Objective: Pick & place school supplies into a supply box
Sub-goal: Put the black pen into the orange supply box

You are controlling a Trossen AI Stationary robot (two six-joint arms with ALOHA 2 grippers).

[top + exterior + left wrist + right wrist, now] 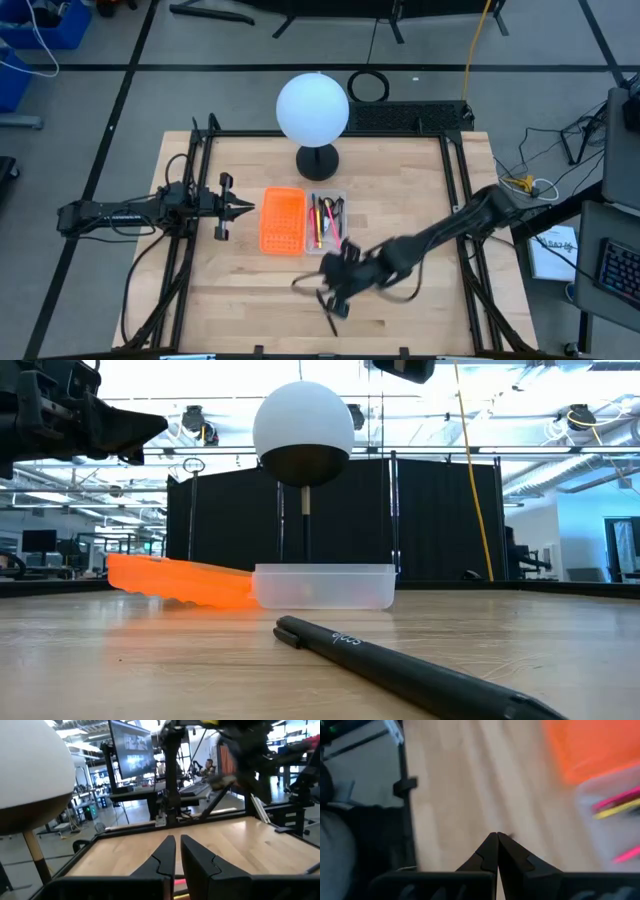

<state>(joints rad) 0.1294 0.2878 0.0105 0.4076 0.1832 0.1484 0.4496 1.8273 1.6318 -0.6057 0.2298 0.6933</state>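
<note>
The clear supply box sits mid-table beside an orange tray; pink, yellow and dark supplies lie inside it, and pink and yellow pens show in the right wrist view. A black pen lies flat on the wood near the table's near edge, large in the low view. My right gripper hovers shut above the table between the box and that pen, fingertips together and empty. My left gripper waits shut, raised, left of the orange tray.
An orange perforated tray lies against the box's left side. A white globe lamp on a black base stands at the far edge behind the box. Black frame rails run along both table sides. Bare wood lies near left and right.
</note>
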